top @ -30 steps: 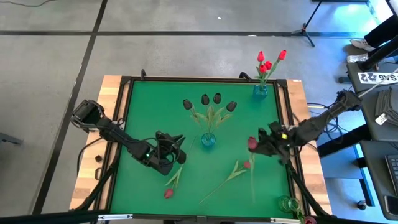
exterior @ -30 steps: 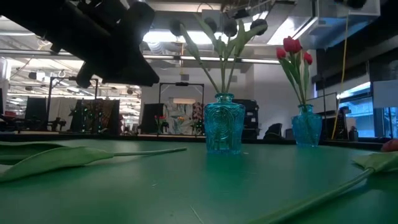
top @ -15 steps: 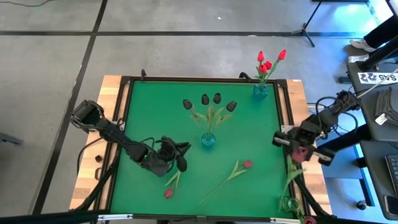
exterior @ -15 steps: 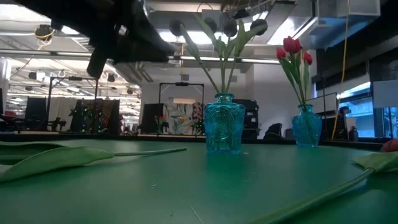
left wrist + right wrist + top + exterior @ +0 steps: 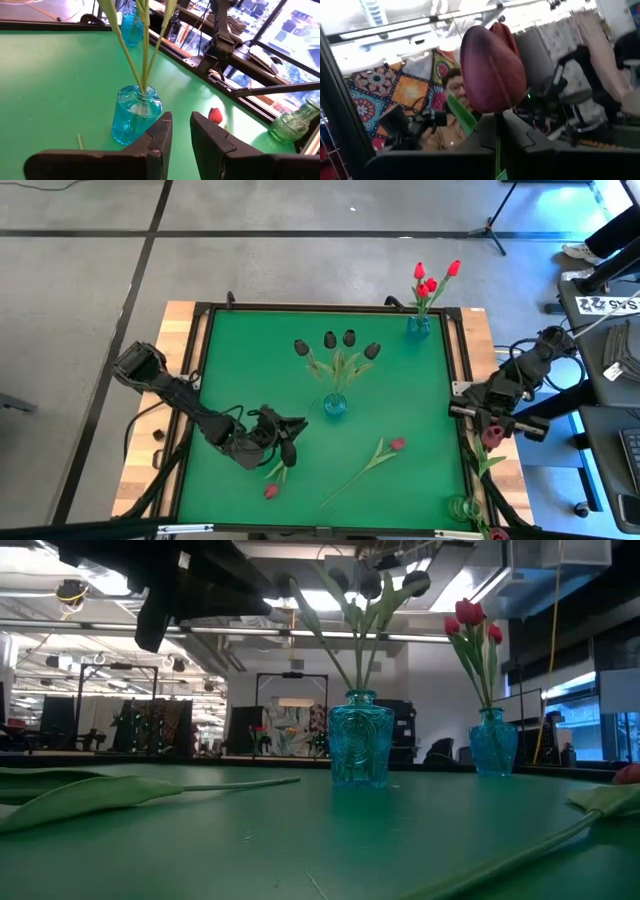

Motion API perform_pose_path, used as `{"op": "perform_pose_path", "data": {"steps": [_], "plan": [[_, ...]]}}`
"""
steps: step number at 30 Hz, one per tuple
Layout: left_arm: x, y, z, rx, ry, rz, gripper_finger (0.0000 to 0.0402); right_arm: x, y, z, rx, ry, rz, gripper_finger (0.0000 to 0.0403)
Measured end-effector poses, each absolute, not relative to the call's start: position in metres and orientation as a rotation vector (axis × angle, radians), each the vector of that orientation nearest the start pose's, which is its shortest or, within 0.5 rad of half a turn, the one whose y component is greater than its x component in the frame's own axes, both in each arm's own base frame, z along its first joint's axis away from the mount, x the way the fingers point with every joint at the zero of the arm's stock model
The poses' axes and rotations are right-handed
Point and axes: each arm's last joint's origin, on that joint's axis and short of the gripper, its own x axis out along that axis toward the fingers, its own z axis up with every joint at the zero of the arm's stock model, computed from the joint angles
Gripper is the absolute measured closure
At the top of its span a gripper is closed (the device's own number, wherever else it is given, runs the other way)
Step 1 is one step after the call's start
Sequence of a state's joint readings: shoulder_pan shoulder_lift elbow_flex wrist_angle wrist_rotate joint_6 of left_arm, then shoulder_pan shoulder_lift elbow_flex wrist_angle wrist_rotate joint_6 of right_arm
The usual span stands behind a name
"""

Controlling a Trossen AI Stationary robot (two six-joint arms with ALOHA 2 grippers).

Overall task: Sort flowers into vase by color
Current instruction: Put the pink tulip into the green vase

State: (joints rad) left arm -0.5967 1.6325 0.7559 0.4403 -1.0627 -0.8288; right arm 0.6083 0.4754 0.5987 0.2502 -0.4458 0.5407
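My right gripper [image 5: 487, 423] is out over the table's right edge, shut on a maroon tulip [image 5: 492, 75] whose green stem and leaves [image 5: 478, 468] trail toward the near edge. My left gripper [image 5: 291, 436] hovers at the near left, close to the blue vase [image 5: 334, 405] of dark tulips. Its fingers [image 5: 180, 137] stand slightly apart with nothing between them. A red-headed tulip [image 5: 397, 444] and another [image 5: 270, 491] lie flat on the green mat. Red tulips stand in a second blue vase [image 5: 419, 323] at the far right. My right gripper pinches the maroon tulip's stem [image 5: 497, 131] between its two fingers, right below the head. The head stands up above the fingertips. The rest of the stem [image 5: 478, 468] hangs off behind them over the table's right rim.
A green glass vase [image 5: 462, 507] stands at the near right corner. The wooden rim [image 5: 190, 370] frames the mat. A person [image 5: 451, 107] shows in the room beyond the right gripper. Open mat lies at the far left and near middle.
My right gripper has carried the maroon tulip up off the mat and toward the table's right edge, past it, turning its fingers upward. The stem has swung away with it. My left gripper has risen a little and tipped toward level.
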Motion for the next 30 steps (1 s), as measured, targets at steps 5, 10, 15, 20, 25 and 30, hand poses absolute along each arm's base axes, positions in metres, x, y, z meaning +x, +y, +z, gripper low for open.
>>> {"op": "perform_pose_path", "data": {"steps": [5, 10, 15, 20, 25, 30], "plan": [[0.273, -0.156, 0.182, -0.481, 0.089, 0.541, 0.0336, 0.078, 0.070, 0.347, 0.495, -0.093, 1.119, 0.0393], [0.273, -0.156, 0.182, -0.481, 0.089, 0.542, 0.0336, 0.078, 0.071, 0.346, 0.458, -0.089, 1.153, 0.0394], [0.272, -0.158, 0.183, -0.491, 0.092, 0.525, 0.0336, 0.079, 0.073, 0.344, 0.407, -0.085, 1.198, 0.0393], [0.268, -0.165, 0.183, -0.491, 0.092, 0.507, 0.0336, 0.082, 0.077, 0.340, 0.385, -0.044, 1.227, 0.0393], [0.266, -0.168, 0.184, -0.502, 0.081, 0.492, 0.0336, 0.084, 0.079, 0.339, 0.375, -0.030, 1.243, 0.0392], [0.266, -0.169, 0.184, -0.506, 0.085, 0.484, 0.0336, 0.089, 0.084, 0.335, 0.310, -0.017, 1.300, 0.0389]]}}
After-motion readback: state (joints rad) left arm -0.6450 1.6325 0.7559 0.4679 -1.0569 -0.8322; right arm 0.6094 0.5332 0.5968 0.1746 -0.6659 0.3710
